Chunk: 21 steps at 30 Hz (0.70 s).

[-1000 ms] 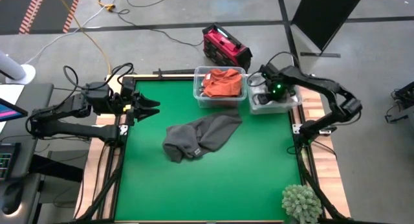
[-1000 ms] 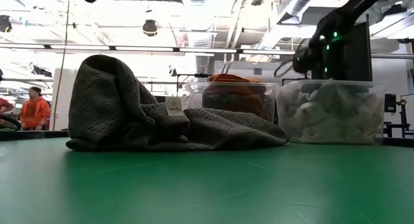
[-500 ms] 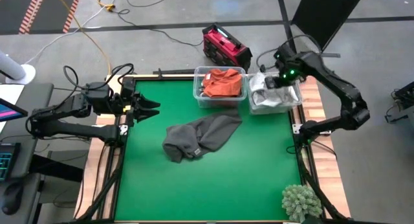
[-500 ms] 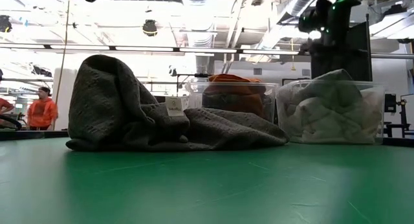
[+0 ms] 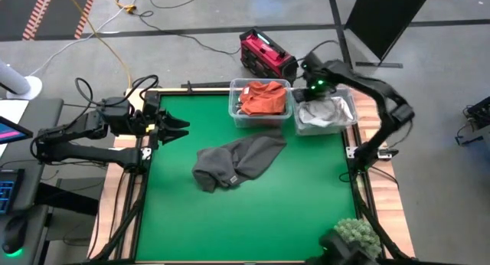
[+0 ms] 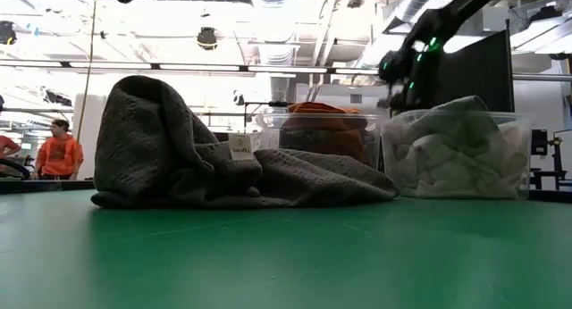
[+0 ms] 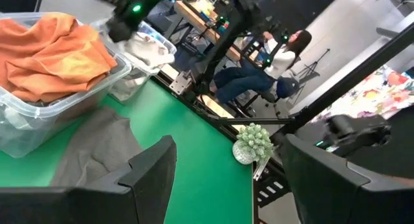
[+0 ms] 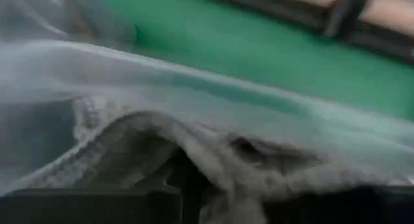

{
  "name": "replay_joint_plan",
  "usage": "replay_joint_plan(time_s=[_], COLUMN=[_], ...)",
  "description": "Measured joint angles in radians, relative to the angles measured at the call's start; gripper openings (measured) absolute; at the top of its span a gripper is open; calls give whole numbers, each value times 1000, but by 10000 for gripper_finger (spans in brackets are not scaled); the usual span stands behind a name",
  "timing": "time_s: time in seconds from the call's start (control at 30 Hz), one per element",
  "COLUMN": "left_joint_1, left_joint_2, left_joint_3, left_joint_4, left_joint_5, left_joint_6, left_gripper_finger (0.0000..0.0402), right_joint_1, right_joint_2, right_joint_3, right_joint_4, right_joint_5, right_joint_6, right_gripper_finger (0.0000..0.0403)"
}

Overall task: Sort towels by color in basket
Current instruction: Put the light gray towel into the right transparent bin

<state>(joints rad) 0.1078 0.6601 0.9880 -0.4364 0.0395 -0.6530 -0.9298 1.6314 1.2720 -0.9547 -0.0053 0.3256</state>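
Observation:
A dark grey towel lies bunched on the green table, its underside on the mat. A rust-orange towel fills the left clear bin. A light grey towel lies heaped in the right clear bin. My right gripper hangs over that bin's far left corner, above its rim, pointing down, open, with the light towel below it. My left gripper waits open at the table's left edge, level, nothing between its fingers.
A green spiky plant ball sits at the near right corner. A red box lies on the floor behind the bins. Green mat shows bare near the front edge. People are in the room beyond the table.
My right gripper has risen out of the right bin and then swung toward the table's far edge and slightly left, to the bin's far left corner. The light grey towel stays in the bin and its heap stands higher than before.

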Motion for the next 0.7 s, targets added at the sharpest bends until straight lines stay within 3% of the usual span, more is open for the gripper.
replay_joint_plan(time_s=[0.13,0.27,0.43,0.7], left_joint_1=[0,0,0,0], left_joint_2=[0,0,0,0], left_joint_3=[0,0,0,0], left_joint_4=[-1,0,0,0], left_joint_5=[0,0,0,6], left_joint_6=[-19,-25,-41,-17], left_gripper_finger=[265,265,265,265], right_joint_1=[5,16,3,-53], right_joint_2=[129,149,63,-150], right_joint_3=[7,12,-3,-4], right_joint_4=[13,8,13,-166], right_joint_5=[-35,-31,-36,-55], right_joint_6=[-26,-30,-6,-10], right_gripper_finger=[145,127,119,126])
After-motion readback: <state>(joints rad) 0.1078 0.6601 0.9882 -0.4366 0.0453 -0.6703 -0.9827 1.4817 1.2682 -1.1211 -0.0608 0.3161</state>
